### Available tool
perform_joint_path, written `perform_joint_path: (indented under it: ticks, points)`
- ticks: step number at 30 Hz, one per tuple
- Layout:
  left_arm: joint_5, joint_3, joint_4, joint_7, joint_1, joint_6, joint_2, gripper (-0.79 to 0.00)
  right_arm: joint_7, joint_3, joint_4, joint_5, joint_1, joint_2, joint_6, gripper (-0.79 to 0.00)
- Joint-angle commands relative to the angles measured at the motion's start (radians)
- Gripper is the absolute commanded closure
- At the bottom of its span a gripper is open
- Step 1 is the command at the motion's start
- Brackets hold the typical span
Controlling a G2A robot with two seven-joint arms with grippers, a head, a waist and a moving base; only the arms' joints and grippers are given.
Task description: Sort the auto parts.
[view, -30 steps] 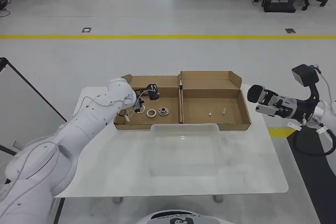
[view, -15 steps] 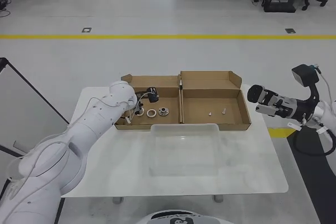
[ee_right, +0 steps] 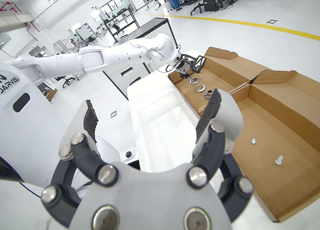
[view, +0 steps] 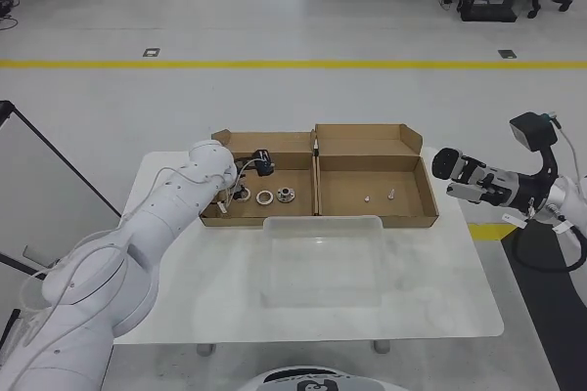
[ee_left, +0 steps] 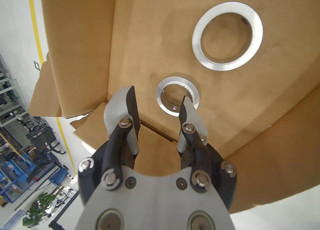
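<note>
Two open cardboard boxes stand side by side at the table's far side. The left box (view: pixel 259 147) holds a small metal ring (ee_left: pixel 165 85), a larger ring (ee_left: pixel 200 40) and a flanged hub (view: pixel 286 195). My left gripper (ee_left: pixel 158 103) hangs open just over the small ring (view: pixel 243 193), one fingertip (ee_left: pixel 185 105) over its hole, the other outside its rim. The right box (view: pixel 411 205) holds a small bolt (ee_right: pixel 278 159) and a nut (ee_right: pixel 253 141). My right gripper (ee_right: pixel 152 103) is open and empty, in the air beyond the table's right edge (view: pixel 455 178).
A clear plastic bin (view: pixel 323 259) sits on the white table in front of the boxes. The box walls and raised flaps (view: pixel 367 137) surround the parts. A light grey cabinet (view: pixel 10 166) stands left of the table.
The left arm has shifted a little, and its wrist has settled closer over the small ring. The right arm has not moved.
</note>
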Motion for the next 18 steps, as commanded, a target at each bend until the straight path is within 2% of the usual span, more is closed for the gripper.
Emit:
perform_joint_path:
  ticks: [1,3,4,5,10,14,18]
  points:
    - [0.011,-0.006,-0.002,0.011,-0.011,0.006,0.001,-0.480,0.000,0.000,0.000,0.000,0.000,0.000,0.000,-0.785]
    - [0.018,-0.019,-0.015,0.029,-0.024,0.010,0.005,-0.619,0.000,0.000,0.000,0.000,0.000,0.000,0.000,-0.785]
    - [0.018,-0.023,-0.020,0.033,-0.026,0.010,0.006,-0.646,0.000,0.000,0.000,0.000,0.000,0.000,0.000,-0.785]
    - [0.012,-0.032,-0.031,0.046,-0.029,0.007,0.010,-0.785,0.000,0.000,0.000,0.000,0.000,0.000,0.000,-0.785]
    - [-0.016,-0.097,-0.118,0.172,-0.034,-0.076,0.049,-0.785,0.000,0.000,0.000,0.000,0.000,0.000,0.000,-0.785]
    - [-0.040,-0.156,-0.239,0.253,0.006,-0.123,0.092,-0.785,0.000,0.000,0.000,0.000,0.000,0.000,0.000,-0.785]
    - [-0.057,-0.242,-0.435,0.300,0.083,-0.151,0.149,-0.785,0.000,0.000,0.000,0.000,0.000,0.000,0.000,-0.785]
